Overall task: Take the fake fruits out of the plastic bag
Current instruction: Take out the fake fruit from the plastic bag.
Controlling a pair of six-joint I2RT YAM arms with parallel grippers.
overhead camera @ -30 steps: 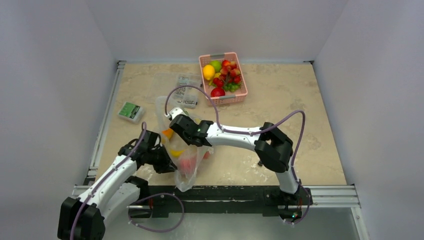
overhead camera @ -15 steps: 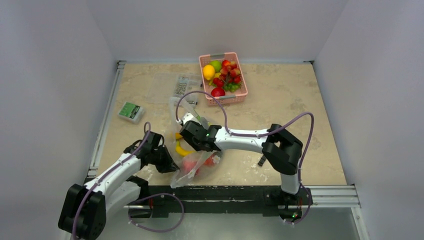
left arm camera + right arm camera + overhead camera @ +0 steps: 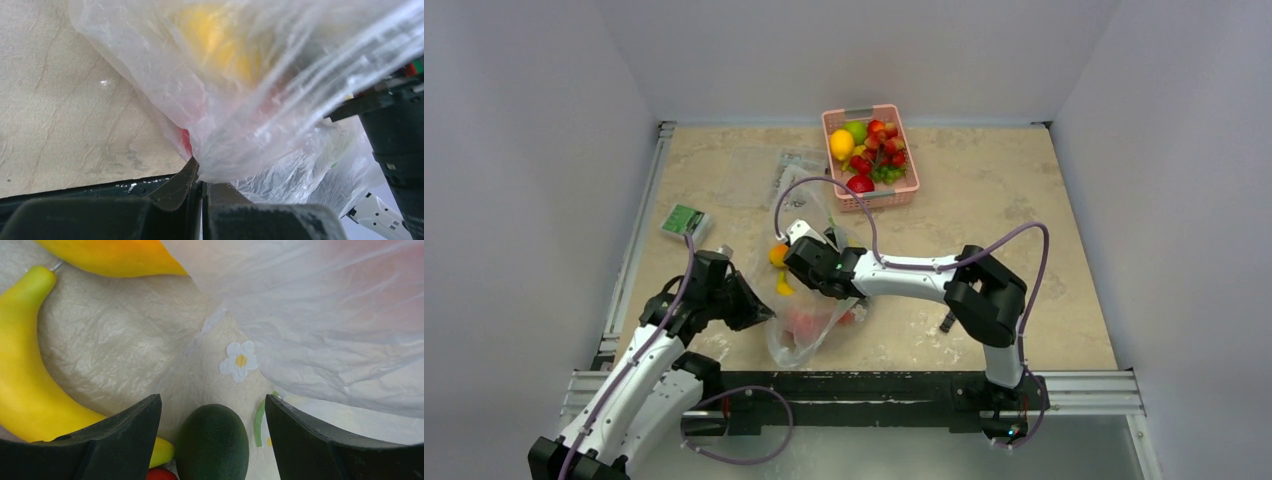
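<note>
The plastic bag point(image 3: 809, 322) is clear, soft and crinkled, printed with small white flowers with yellow centres. It lies slumped on the table point(image 3: 1044, 220), well in front of the pink basket point(image 3: 871, 155) and a little to its left. Through the film show the fake fruits point(image 3: 802, 322): a red cluster low in the bag, with yellow and orange pieces at the end nearer the basket. The right wrist view shows a glossy dark green fruit point(image 3: 212, 442), a yellow banana point(image 3: 25, 385) and an orange-yellow piece.

The left tool point(image 3: 200, 172) is clamped on a gathered fold of the bag, on the side away from the basket. The right tool point(image 3: 212, 401) stands wide open at the bag's basket end. The green fruit sits between its fingers, touching neither.

The table is beige and marbled, with pale grey walls on three sides. A clear case point(image 3: 794, 170) lies just left of the basket and a green-topped box point(image 3: 685, 222) farther left.
</note>
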